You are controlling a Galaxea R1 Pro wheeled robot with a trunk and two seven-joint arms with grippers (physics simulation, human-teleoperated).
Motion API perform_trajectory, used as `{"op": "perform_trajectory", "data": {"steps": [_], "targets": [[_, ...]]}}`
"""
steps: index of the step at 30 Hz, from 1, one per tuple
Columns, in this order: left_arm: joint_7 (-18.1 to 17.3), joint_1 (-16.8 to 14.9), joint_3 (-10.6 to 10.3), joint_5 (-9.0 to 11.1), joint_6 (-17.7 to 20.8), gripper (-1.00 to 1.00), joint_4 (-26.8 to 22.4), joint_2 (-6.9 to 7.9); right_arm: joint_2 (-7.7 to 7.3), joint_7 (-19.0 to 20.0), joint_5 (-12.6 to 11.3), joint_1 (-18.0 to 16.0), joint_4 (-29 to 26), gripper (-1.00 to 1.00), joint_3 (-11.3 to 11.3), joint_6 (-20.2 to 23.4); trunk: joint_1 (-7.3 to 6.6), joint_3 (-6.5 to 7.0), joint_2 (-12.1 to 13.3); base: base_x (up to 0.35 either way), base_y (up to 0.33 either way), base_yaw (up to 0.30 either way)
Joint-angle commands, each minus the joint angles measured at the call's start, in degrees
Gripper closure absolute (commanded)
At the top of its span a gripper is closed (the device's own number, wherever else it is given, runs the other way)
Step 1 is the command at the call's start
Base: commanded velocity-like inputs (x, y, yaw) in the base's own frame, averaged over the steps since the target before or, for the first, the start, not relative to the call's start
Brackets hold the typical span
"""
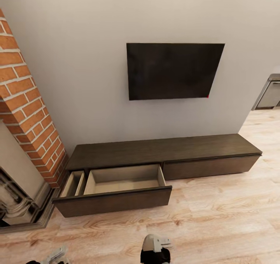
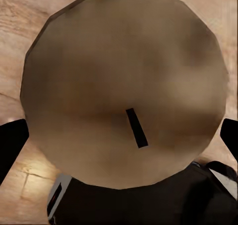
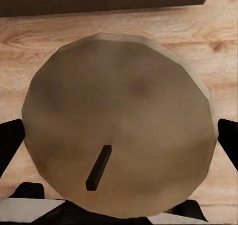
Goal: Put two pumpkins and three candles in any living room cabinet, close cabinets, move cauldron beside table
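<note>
Item, left gripper: clamped on a grey-brown candle, wick up. Item, right gripper: clamped on a second candle, above the wood floor. Beyond, the dark cabinet against the wall, its left drawer pulled open, its pale interior bare. Risk: a candle released short lands on the floor, or catches the drawer front.

The cabinet's pulled-out drawer gapes unobstructed from above (brick column crowds its left).
</note>
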Motion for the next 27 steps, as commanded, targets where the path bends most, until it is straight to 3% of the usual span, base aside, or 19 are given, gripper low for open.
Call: {"op": "perform_trajectory", "data": {"steps": [1, 4, 5, 6, 9, 11, 13, 15, 17, 18, 19, 21, 23, 27], "targets": [[0.15, 0.02, 0.79, -0.60, 3.05, 1.00, -2.77, 0.25, 0.01, -0.06, 0.02, 0.01, -3.23, 1.00, -0.23, 4.41, -0.23, 0.18, 0.42, 0.000, 0.000, 0.000], [0.45, 0.02, 5.07, -0.69, 13.78, 1.00, -12.98, 0.97, 0.12, -0.10, -0.42, -0.01, -15.49, 1.00, -0.99, 18.79, -0.88, 0.71, 1.62, 0.000, 0.000, 0.000], [0.58, 0.02, 8.52, -0.71, 19.51, 1.00, -18.12, 1.17, 0.19, -0.11, -0.56, -0.22, -22.30, 1.00, -2.13, 25.44, -1.10, 0.89, 2.02, 0.000, 0.000, 0.000], [0.63, 0.02, 11.26, -0.67, 22.40, 1.00, -21.43, 1.28, 0.34, -0.11, -0.64, -0.33, -26.68, 1.00, -3.25, 29.40, -1.32, 1.07, 2.42, 0.000, 0.000, 0.000], [0.69, 0.02, 18.26, -0.09, 26.44, 1.00, -29.54, 1.47, 1.41, -0.06, -0.88, -0.91, -36.83, 1.00, -7.24, 38.12, -1.98, 1.61, 3.63, 0.000, 0.000, 0.000], [0.61, -0.09, 20.71, 0.23, 27.29, 1.00, -32.19, 1.88, 1.47, -0.01, -0.95, -2.68, -39.89, 1.00, -9.03, 41.39, -2.42, 1.97, 4.43, 0.000, 0.000, 0.000], [0.35, -0.23, 22.46, 1.04, 27.56, 1.00, -33.27, 2.68, 1.47, 0.06, -0.99, -5.02, -41.10, 1.00, -9.84, 42.88, -2.86, 2.33, 5.23, 0.000, 0.000, 0.000], [0.20, -0.29, 24.22, 3.40, 27.62, 1.00, -33.80, 3.06, 1.47, 0.17, -1.05, -6.83, -41.61, 1.00, -10.17, 43.42, -3.30, 2.69, 6.03, 0.000, 0.000, 0.000], [0.12, -0.36, 25.85, 7.42, 27.64, 1.00, -34.03, 3.37, 1.47, 0.21, -1.09, -7.83, -41.94, 1.00, -10.30, 43.44, -3.74, 3.05, 6.83, 0.000, 0.000, 0.000], [0.11, -0.39, 26.93, 10.82, 27.69, 1.00, -34.15, 3.72, 1.47, 0.26, -1.16, -8.16, -42.11, 1.00, -10.32, 43.28, -3.96, 3.23, 7.24, 0.000, 0.000, 0.000], [0.09, -0.40, 27.52, 12.92, 27.69, 1.00, -34.20, 4.17, 1.47, 0.29, -1.20, -8.29, -42.17, 1.00, -10.27, 43.08, -4.18, 3.41, 7.64, 0.000, 0.000, 0.000], [0.04, -0.41, 28.14, 15.78, 27.67, 1.00, -34.21, 4.78, 1.47, 0.31, -1.23, -8.42, -42.18, 1.00, -10.09, 42.25, -4.62, 3.77, 8.44, 0.000, 0.000, 0.000], [-0.63, -0.41, 28.21, 17.61, 27.65, 1.00, -34.26, 4.88, 1.47, 0.35, -1.46, -8.47, -41.49, 1.00, -9.91, 39.07, -4.84, 3.95, 8.84, 0.000, 0.000, 0.000], [-6.93, -0.36, 27.82, 17.88, 27.65, 1.00, -34.23, 4.81, 1.47, 0.33, -1.39, -8.23, -41.29, 1.00, -9.88, 37.75, -4.84, 3.95, 8.84, 0.000, 0.000, 0.000]]}}
